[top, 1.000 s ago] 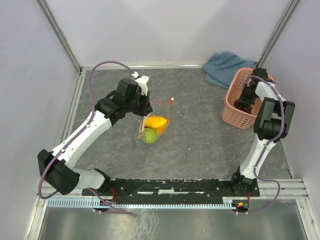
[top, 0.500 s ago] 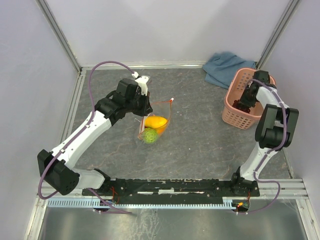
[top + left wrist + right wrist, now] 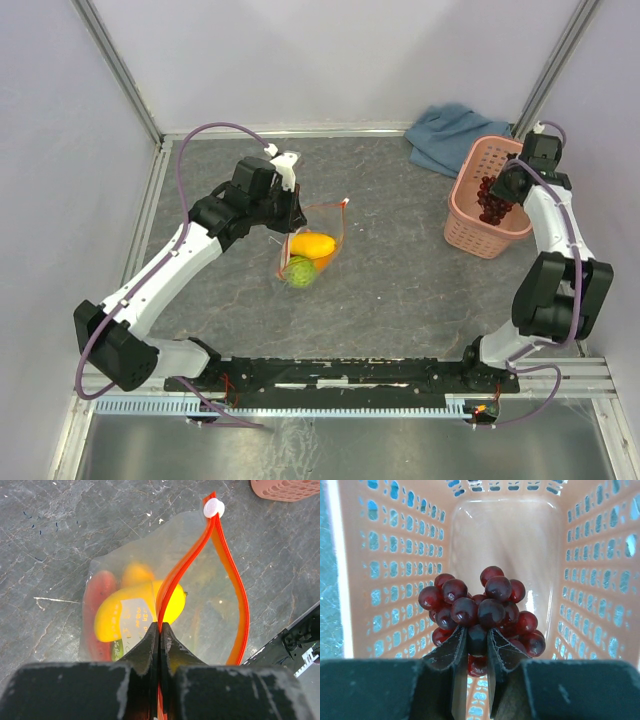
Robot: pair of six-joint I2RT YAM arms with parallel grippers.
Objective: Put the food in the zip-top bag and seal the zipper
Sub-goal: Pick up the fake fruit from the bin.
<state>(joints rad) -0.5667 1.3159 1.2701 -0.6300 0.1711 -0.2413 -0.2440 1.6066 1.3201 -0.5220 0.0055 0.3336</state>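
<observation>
The right end effector point(image 3: 477, 639) is clenched on a bunch of dark purple grapes point(image 3: 482, 607), which is held inside the pink lattice basket point(image 3: 395, 555), between its walls. The left end effector point(image 3: 159, 630) is clenched on one red-orange strip of the zipper point(image 3: 182, 575), well left of the basket on the surface point(image 3: 400, 280). The other strip bows away, so the zip-top bag point(image 3: 130, 550) gapes. In the bag are seen a yellow oblong fruit point(image 3: 107, 625), an orange fruit point(image 3: 136, 572) and a round green fruit. A blue-grey cloth point(image 3: 445, 130) lies just behind the basket.
</observation>
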